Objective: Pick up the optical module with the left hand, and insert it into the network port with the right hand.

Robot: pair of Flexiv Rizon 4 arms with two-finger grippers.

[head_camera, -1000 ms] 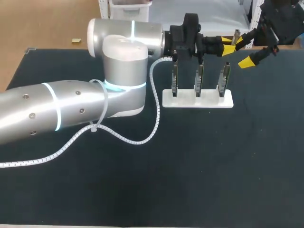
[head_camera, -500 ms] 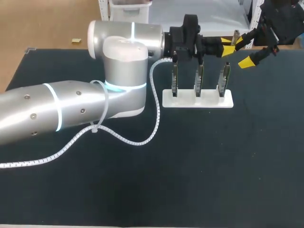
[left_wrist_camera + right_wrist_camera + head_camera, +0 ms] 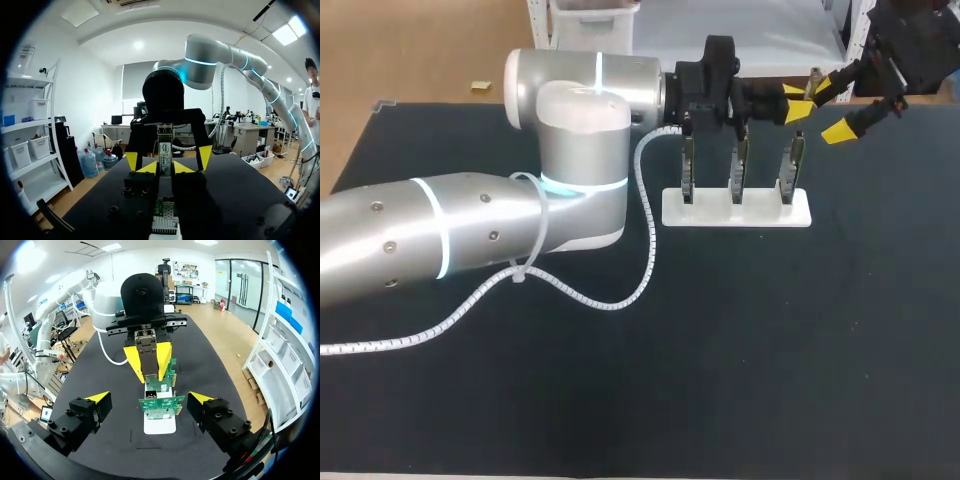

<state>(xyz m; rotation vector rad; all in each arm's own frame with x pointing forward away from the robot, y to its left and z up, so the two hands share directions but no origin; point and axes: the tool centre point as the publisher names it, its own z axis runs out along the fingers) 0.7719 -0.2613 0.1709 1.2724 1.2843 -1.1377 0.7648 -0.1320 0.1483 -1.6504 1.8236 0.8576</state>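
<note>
Black tabletop (image 3: 770,350) surface carries one flat white rectangular base (image 3: 735,214), set near the far edge and right of centre, with three upright green circuit boards (image 3: 737,168) in a row on it. The network port is judged to sit on one of these boards, but it cannot be made out individually. The thick silver left arm (image 3: 470,230) reaches in from the left edge along the far side. Its left tool (image 3: 796,100) is closed on the slim metal-cased optical module (image 3: 149,360), with both yellow-tipped fingers pressing its flanks. The optical module is therefore off the tabletop, in the air over the far edge, above and just beyond the right end of the white base, its free end pointing toward the far right corner. This presentation is judged deliberate: one end is gripped so that the other stays exposed for transfer. The right tool (image 3: 828,108) faces it from the far right corner with fingers spread wide, one on each side of the module's line and neither touching it. That stance suits taking over the part before insertion. Compared with the frames one second and half a second ago, the left tool and the optical module have stayed almost in place, and the white spiral cable (image 3: 645,230) hanging from the left arm has swung a little. The right tool, white base and circuit boards stand as before.
</note>
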